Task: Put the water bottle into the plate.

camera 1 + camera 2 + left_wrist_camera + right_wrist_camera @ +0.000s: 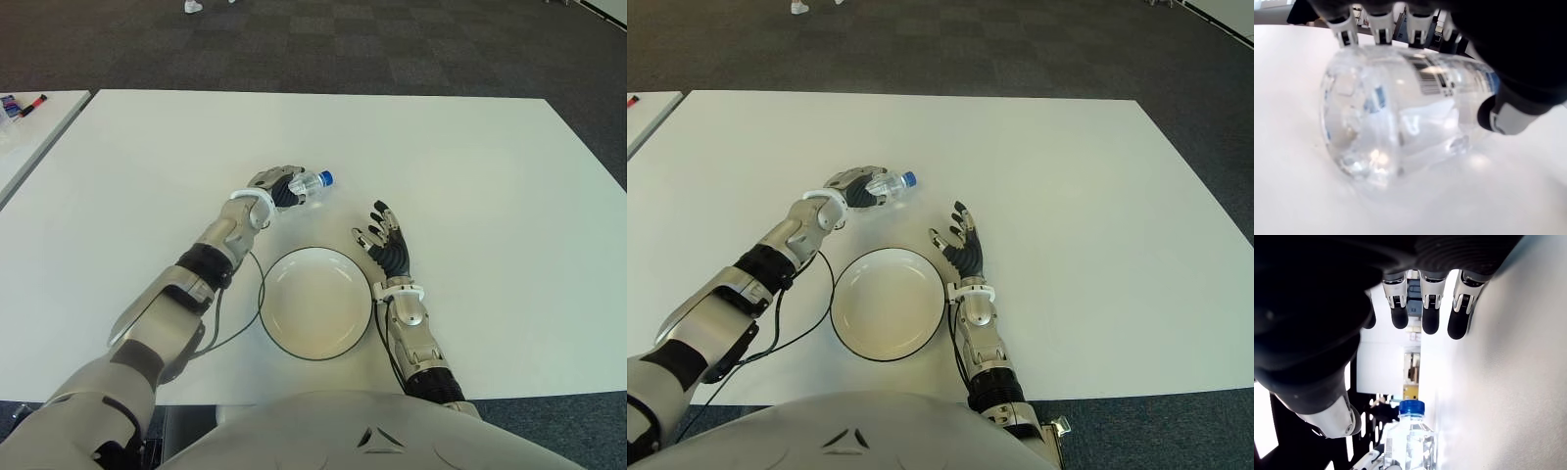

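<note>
One water bottle (308, 185), one plate (315, 303) and my two hands are showing on the white table (490, 186). The clear bottle is lying on its side on the table just beyond the plate's far left rim, its blue cap (326, 178) pointing away from my left hand (275, 188). I am wrapping that hand over the bottle's body, fingers (1382, 24) curling across the top and thumb pressing its side. My right hand (385, 242) is showing just right of the plate, palm facing left, fingers loosely spread and grasping nothing. A black cable (231, 333) is trailing along the plate's left side.
</note>
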